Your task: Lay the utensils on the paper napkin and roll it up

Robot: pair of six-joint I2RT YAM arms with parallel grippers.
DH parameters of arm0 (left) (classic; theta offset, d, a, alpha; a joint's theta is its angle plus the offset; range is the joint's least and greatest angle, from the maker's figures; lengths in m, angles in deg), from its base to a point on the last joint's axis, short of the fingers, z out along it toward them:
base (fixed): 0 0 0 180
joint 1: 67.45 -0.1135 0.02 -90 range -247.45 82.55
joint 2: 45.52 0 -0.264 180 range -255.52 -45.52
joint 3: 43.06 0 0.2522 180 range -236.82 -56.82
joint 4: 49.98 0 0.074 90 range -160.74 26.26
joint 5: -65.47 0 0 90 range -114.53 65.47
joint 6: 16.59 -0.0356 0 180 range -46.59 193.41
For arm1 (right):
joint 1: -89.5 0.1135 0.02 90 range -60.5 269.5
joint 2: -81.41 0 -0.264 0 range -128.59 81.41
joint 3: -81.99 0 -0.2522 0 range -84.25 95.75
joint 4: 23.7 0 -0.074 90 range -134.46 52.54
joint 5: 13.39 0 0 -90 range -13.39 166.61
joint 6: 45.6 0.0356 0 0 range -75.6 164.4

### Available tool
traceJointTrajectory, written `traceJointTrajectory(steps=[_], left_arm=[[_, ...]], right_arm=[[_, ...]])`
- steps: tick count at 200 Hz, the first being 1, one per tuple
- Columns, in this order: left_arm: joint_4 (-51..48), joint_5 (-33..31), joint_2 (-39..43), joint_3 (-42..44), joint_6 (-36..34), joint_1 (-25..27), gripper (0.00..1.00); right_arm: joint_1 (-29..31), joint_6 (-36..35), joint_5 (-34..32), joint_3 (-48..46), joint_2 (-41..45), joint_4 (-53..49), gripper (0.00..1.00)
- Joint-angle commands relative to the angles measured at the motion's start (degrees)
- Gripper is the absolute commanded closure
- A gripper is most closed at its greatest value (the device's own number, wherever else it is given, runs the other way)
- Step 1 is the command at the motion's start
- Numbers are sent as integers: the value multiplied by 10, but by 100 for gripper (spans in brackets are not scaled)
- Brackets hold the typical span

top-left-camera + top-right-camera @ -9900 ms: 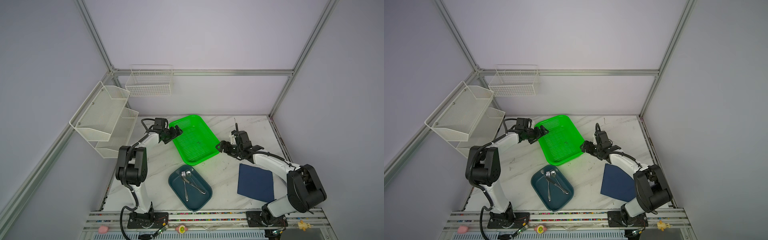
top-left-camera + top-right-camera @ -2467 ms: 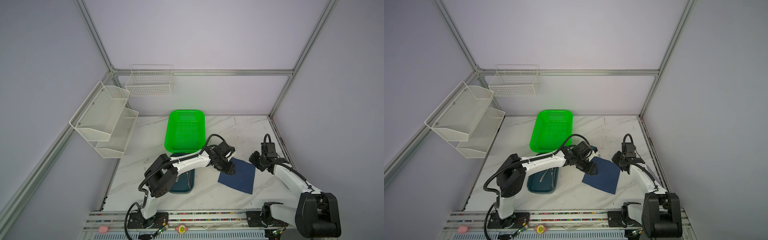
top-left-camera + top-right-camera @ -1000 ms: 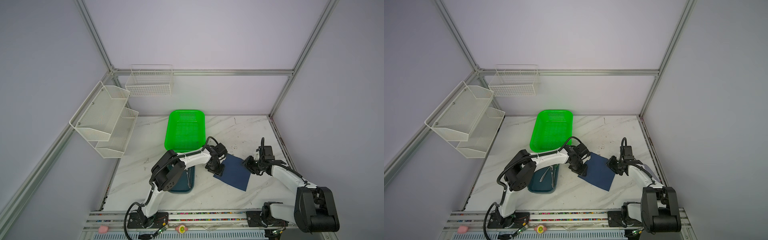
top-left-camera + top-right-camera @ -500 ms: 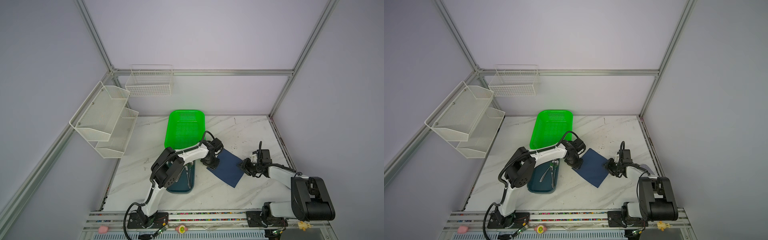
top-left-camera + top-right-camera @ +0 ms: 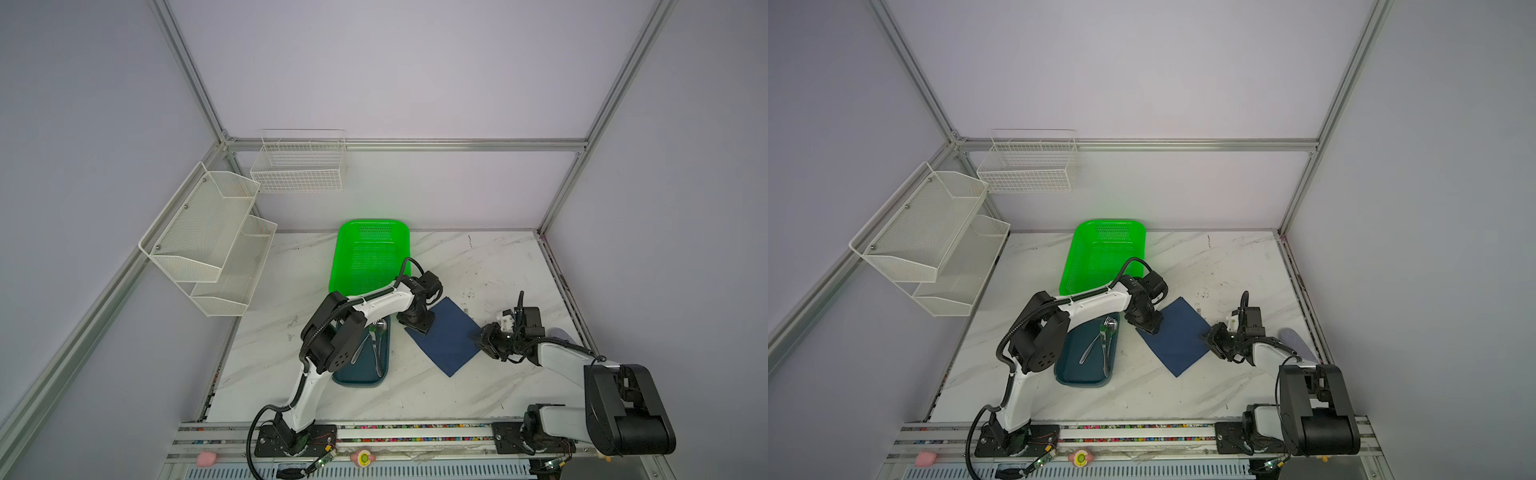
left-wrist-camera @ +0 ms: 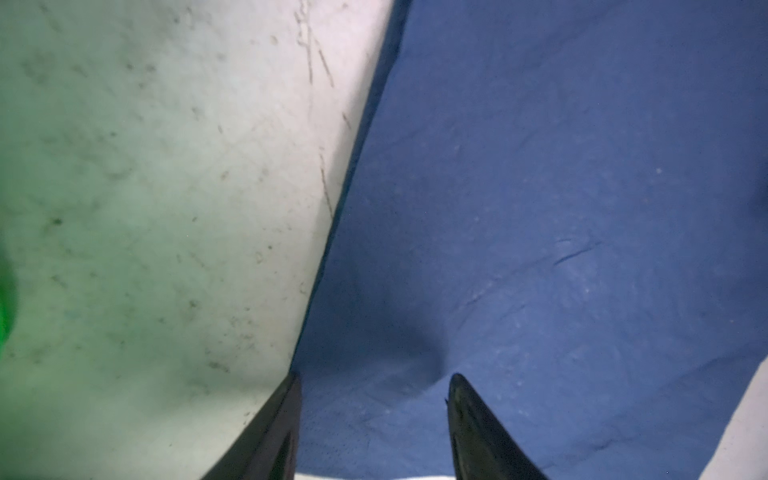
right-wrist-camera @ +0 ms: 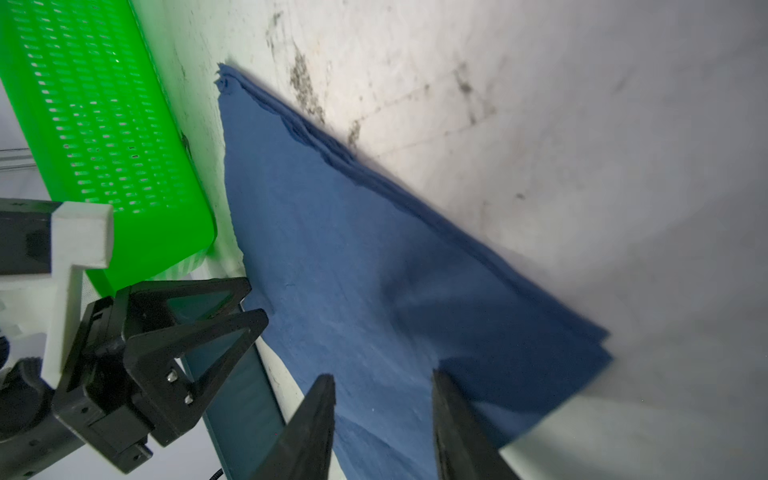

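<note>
- The paper napkin (image 5: 444, 334) lies flat on the worktop (image 5: 415, 395); utensils (image 5: 1105, 343) sit in the teal tray (image 5: 1073, 376) (none placed yet).
- Left pincer (image 5: 420, 327), right pincer (image 5: 478, 336): jaws apart at its edges, holding nothing; placing, rolling remain.

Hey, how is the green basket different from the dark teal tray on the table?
The green basket is bright and perforated; the teal tray is dark and solid. The green basket looks empty; the teal tray holds the utensils. The green basket sits farther back, the teal tray nearer the front. Both are rounded rectangles.
</note>
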Motion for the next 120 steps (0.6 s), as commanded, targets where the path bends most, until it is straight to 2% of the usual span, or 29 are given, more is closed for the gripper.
traceJointTrajectory(steps=[1,22,55,94,120], left_arm=[[-6,-17,7,-88,3,-9,43],[-11,-15,-11,-125,11,-24,41],[-14,8,-35,-158,16,-55,40],[-25,6,-50,-168,37,-87,40],[-22,27,-40,-159,39,-96,40]], right_arm=[[0,0,-3,21,-3,-6,59],[0,-6,10,32,-5,-11,59],[0,-30,-7,50,-8,-42,59],[3,-46,10,62,-35,-34,60],[10,-81,-16,92,-85,-59,60]])
